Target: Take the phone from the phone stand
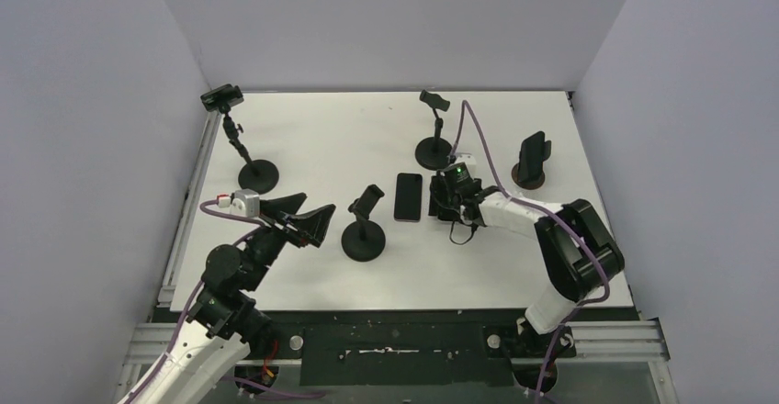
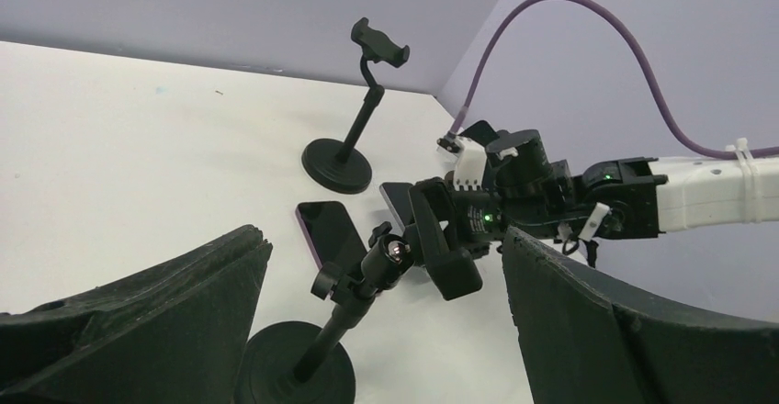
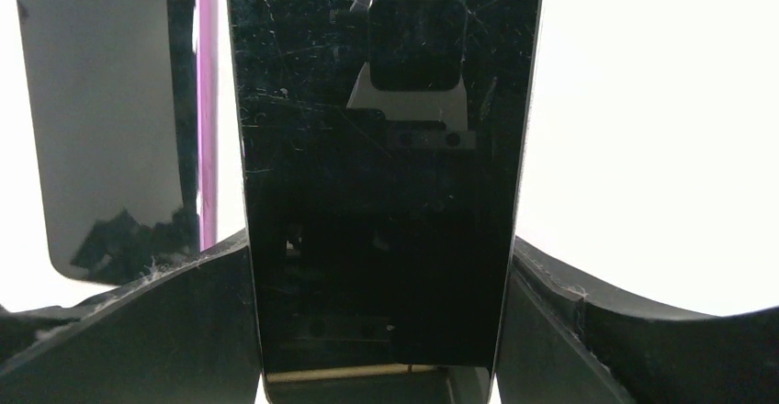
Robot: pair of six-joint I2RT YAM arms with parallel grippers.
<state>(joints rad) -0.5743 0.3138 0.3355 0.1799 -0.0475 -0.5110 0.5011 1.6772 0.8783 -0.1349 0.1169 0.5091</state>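
My right gripper [image 3: 378, 243] is shut on a black phone [image 3: 377, 147], its fingers pressed against both long edges. From above, that gripper [image 1: 450, 202] hangs low over the table, right of a second phone [image 1: 409, 196] lying flat with a purple edge [image 3: 207, 101]. An empty phone stand [image 1: 363, 231] stands just left of the flat phone. My left gripper [image 1: 312, 213] is open beside that stand, whose ball joint [image 2: 395, 255] shows between the wide fingers [image 2: 211, 285]. A third phone [image 1: 531, 156] sits upright in a small stand at the right.
Two more stands with empty clamps are on the table: one at the back middle [image 1: 434, 142] and one at the far left [image 1: 246, 161]. The right arm's purple cable [image 1: 478, 138] loops over the back-middle stand. Grey walls close in three sides.
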